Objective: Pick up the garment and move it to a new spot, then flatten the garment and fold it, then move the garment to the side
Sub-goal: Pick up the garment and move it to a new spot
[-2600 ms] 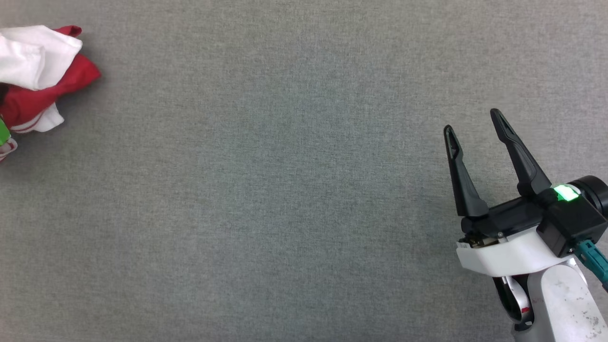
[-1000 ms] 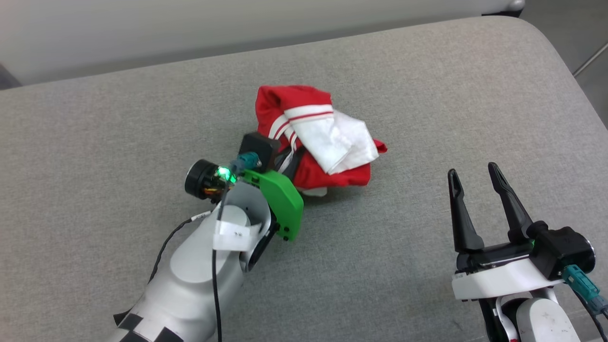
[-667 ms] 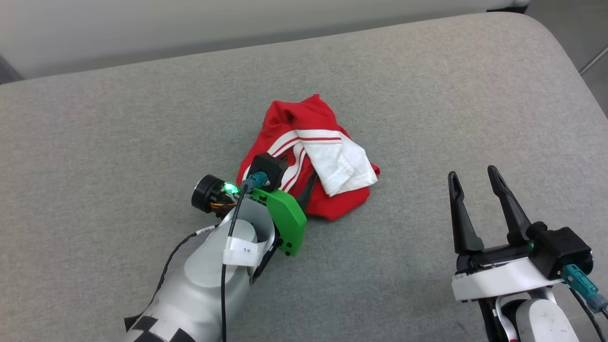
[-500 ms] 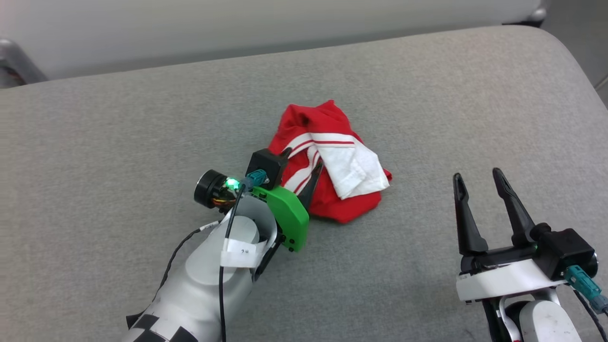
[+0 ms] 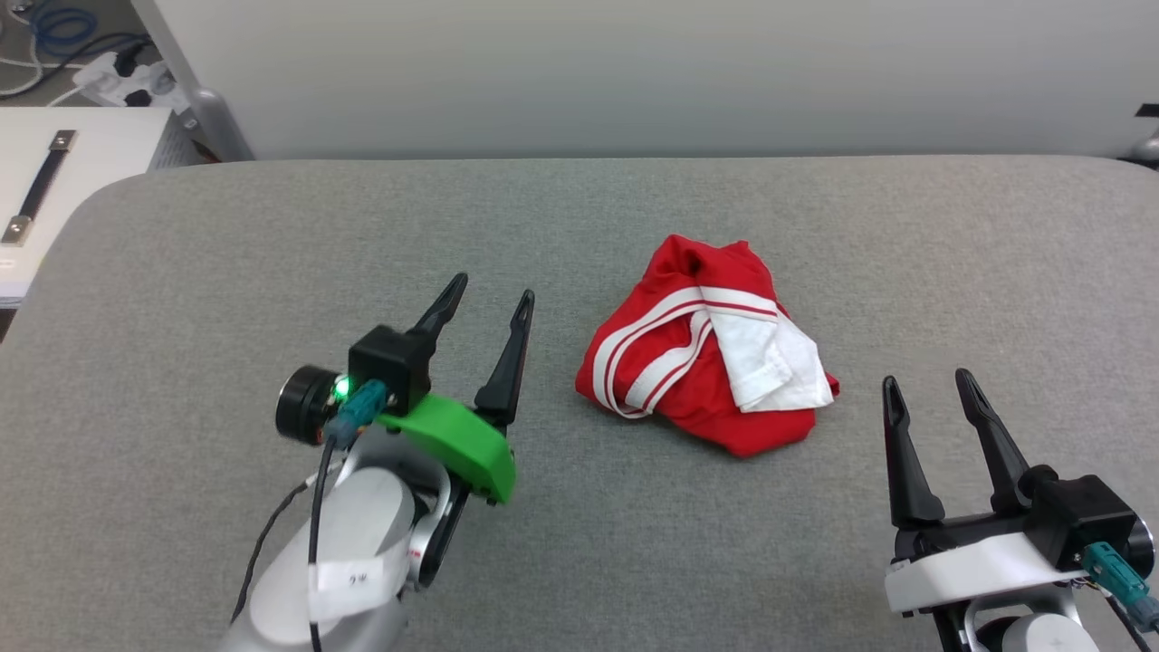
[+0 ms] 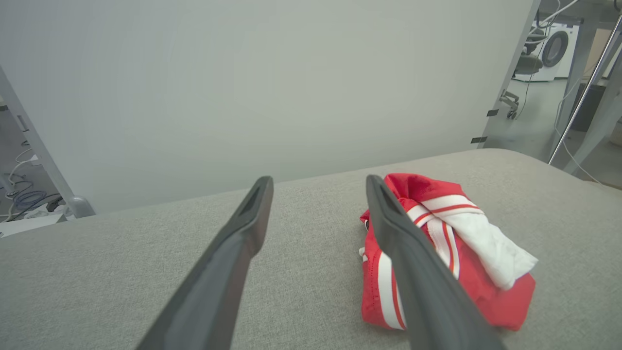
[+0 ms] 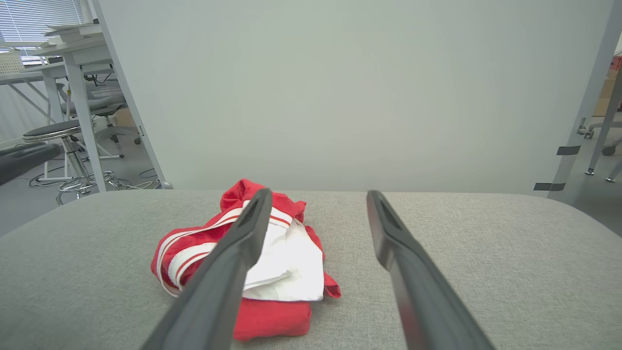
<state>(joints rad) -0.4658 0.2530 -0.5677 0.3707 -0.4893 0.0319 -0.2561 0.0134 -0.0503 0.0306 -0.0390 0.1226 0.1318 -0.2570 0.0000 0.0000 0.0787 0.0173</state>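
On the left, the left gripper [image 5: 495, 286] hovers over the grey fabric-covered table [image 5: 226, 235], jaws spread wide, gripping nothing. Just to its right, not touching, the crumpled red-and-white fabric jersey [image 5: 715, 417] lies mid-table in a heap. At the near right, the right gripper [image 5: 926, 377] stands wide open too, empty.
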